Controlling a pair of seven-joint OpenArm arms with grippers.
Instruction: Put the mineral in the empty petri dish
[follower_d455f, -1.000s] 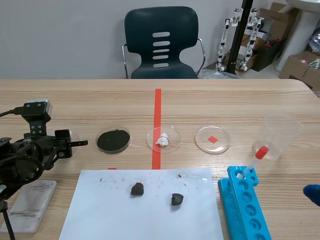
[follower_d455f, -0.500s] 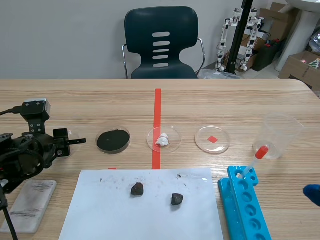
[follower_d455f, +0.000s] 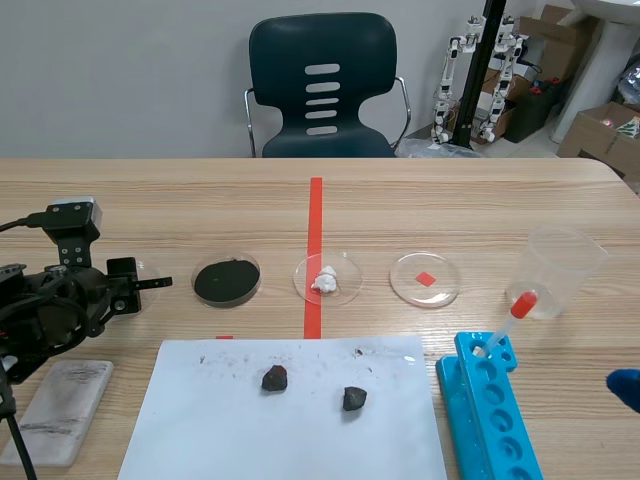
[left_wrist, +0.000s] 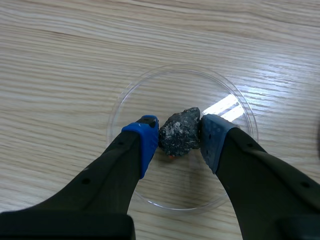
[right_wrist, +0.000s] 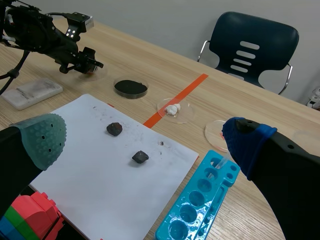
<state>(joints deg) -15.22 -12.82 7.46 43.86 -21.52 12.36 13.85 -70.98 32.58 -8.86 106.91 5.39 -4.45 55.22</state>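
The mineral (left_wrist: 180, 131) is pinched by the left gripper (left_wrist: 181, 137) right over the middle of the dish (left_wrist: 175, 87), so only release is judged needed.

We take the white paper sheet (follower_d455f: 290, 430) on the desk (follower_d455f: 200, 200) as reference. Beyond its far edge stand a dish of black powder (follower_d455f: 226, 280) and a dish holding a white lump (follower_d455f: 327, 278). Just beside its right edge lies a blue tube rack (follower_d455f: 490, 415) carrying a red-bulbed pipette (follower_d455f: 510, 318); left of it, a pale slab (follower_d455f: 60, 410).
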